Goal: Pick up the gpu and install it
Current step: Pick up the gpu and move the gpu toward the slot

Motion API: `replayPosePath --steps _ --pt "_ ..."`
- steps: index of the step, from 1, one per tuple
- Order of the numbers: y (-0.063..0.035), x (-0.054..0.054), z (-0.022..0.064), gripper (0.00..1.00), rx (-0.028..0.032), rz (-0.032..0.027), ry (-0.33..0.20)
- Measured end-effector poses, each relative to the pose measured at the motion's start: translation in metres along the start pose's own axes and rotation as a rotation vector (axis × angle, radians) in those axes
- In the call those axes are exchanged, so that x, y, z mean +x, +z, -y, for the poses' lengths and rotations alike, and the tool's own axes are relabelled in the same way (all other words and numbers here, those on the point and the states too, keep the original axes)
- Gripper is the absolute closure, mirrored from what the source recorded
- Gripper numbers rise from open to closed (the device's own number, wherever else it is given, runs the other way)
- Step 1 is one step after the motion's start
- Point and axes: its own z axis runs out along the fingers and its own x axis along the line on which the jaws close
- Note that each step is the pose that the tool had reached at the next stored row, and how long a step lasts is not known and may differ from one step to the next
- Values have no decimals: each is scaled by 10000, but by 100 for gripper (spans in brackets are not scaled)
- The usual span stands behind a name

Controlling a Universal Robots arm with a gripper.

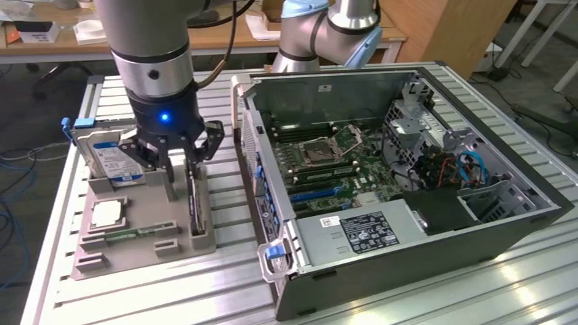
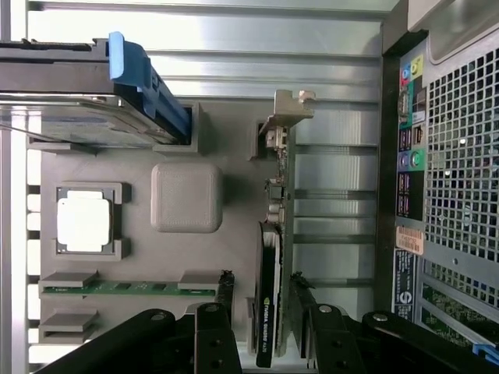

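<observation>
Exterior view, left to right. At the exterior view's left edge, loose cables [image 1: 13, 164] lie on the grey floor beside the work surface, a table of ribbed aluminium slats [image 1: 181, 291]. On the table sits a grey moulded parts holder [image 1: 135, 254]. A hard drive [image 1: 108, 159] with a blue-white label stands upright in the holder's rear slot. In front of the drive a square processor chip [image 1: 107, 213] lies flat in its recess, and a narrow green memory stick [image 1: 135, 234] lies nearer the camera.

The gripper [image 1: 188, 160], on a vertical arm with a lit blue ring, hangs over the holder's right-hand slot. Its jaws stand apart, one black finger [image 2: 224, 292] on each side of the gpu [image 1: 195, 203] without clamping it. The gpu stands on edge in that slot. Its silvery bracket [image 2: 285, 117] is at the end away from the gripper.

Just beside the holder lies an open desktop computer case [image 1: 505, 227], showing the motherboard [image 1: 325, 162], a labelled power supply [image 1: 361, 230] and a blue data cable [image 1: 474, 169].

Behind the table are a cluttered wooden desk [image 1: 226, 42], the base of a second arm [image 1: 316, 34] and a wooden cabinet [image 1: 451, 27].
</observation>
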Motion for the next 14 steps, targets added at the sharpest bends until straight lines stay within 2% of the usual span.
replayPosePath --steps 7,9,10,14 --pt "44 -24 8 59 -14 -11 0" --pt "62 -24 9 59 8 -8 0" --pt "63 -23 8 59 20 37 0" --pt "64 -24 8 59 22 47 -3"
